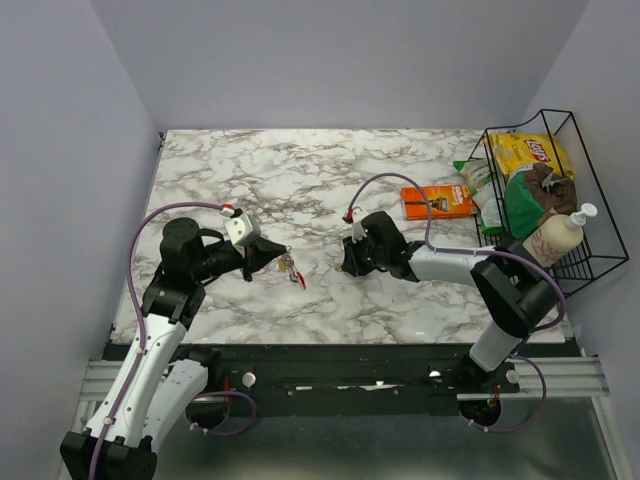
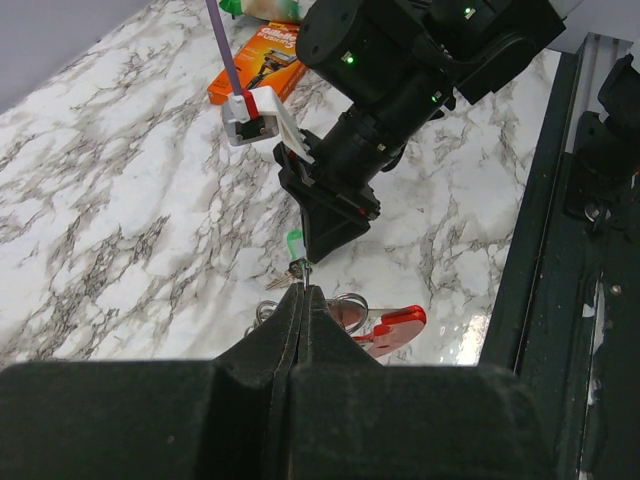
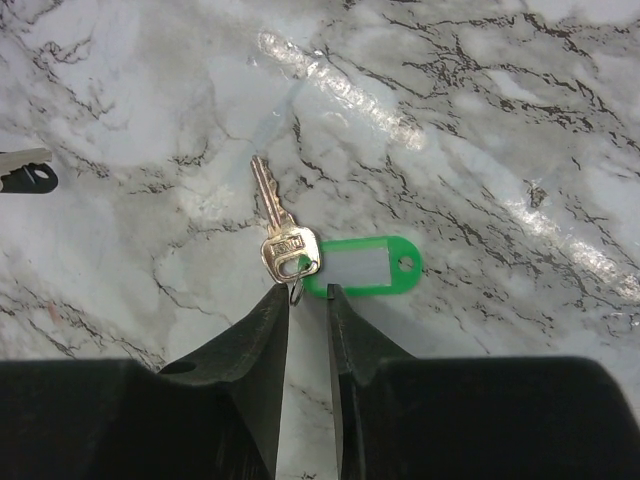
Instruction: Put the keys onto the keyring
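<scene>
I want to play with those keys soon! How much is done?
Partly, it seems. The red-tagged key looks already on the keyring, which the left fingers pinch. The right fingers sit slightly apart at the green-tagged key, lying on the table, not yet joined.

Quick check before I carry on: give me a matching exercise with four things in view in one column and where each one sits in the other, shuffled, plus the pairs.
Things
1. red key tag
2. green key tag
3. orange packet
4. pump bottle

Places
A. in the wire basket
B. at the right gripper, just off its fingertips
C. flat on the marble table, apart from both grippers
D. beside the keyring pinched in the shut left gripper

Pairs: 1-D, 2-B, 3-C, 4-A
</scene>
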Controlling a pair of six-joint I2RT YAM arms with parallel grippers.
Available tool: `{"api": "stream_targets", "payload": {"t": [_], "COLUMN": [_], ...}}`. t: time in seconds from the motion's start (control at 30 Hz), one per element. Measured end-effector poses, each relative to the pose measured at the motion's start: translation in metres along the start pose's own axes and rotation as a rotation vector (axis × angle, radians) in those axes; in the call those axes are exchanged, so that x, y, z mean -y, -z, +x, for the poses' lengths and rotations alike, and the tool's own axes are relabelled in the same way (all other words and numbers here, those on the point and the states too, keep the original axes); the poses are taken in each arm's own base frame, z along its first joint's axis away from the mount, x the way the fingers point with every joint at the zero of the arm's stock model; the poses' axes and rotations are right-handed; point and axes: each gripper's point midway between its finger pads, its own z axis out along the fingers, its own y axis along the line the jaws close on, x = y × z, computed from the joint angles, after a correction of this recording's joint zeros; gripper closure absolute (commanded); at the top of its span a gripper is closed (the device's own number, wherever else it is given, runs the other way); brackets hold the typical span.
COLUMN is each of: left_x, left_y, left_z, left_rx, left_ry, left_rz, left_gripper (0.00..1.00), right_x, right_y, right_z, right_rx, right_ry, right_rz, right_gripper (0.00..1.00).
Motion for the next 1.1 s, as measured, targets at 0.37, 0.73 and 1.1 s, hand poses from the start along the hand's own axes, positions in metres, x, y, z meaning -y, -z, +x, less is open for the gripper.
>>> {"api": "stream_targets", "payload": {"t": [0.37,0.73,1.1], "left_x": [0.0,0.0,0.0], "left_y": [0.0,0.0,0.0], "left_z": [0.0,0.0,0.003], "left_rx": [0.0,0.0,-0.011], "left_ry": [0.0,-0.004,-0.012], "left_rz": [0.0,0.0,0.002], "left_gripper": [1.0,1.0,1.0], "right_x": [0.001,0.001,-0.02], "right_y": [-0.003,-0.005,0.04], "right_z": [0.005,0.004,-0.046], "right_rx": [-0.016,-0.012,0.154], "right_ry": [-0.018,-0.015,0.124], "right_rz": [0.002,0.001,-0.07], "right_gripper": [0.84,0.99,0.99]}}
